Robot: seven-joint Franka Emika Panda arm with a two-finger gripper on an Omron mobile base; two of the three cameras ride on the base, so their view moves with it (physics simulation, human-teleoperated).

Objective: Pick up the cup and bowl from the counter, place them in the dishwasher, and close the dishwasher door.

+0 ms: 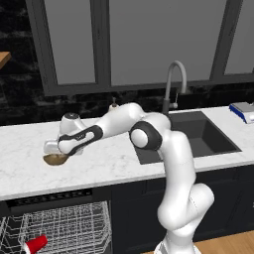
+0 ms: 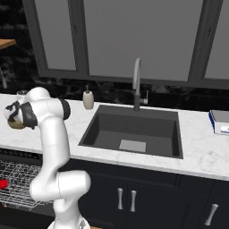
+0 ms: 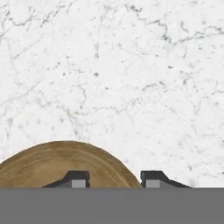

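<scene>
The cup [image 1: 35, 244] lies on its side in the dishwasher [image 1: 64, 225] rack, rim toward the left. The bowl [image 1: 55, 159] sits mouth-up on the counter [image 1: 99, 163]. My gripper [image 3: 114, 180] straddles its rim, jaws still open.

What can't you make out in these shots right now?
- Bowl: hand view's bottom band cuts off its near half; in the left base view the arm covers most of it.
- Claw: just the tips show, straddling the bowl's rim; contact unclear.
- Cup: bottom edge crops it in the dishwasher rack.
</scene>
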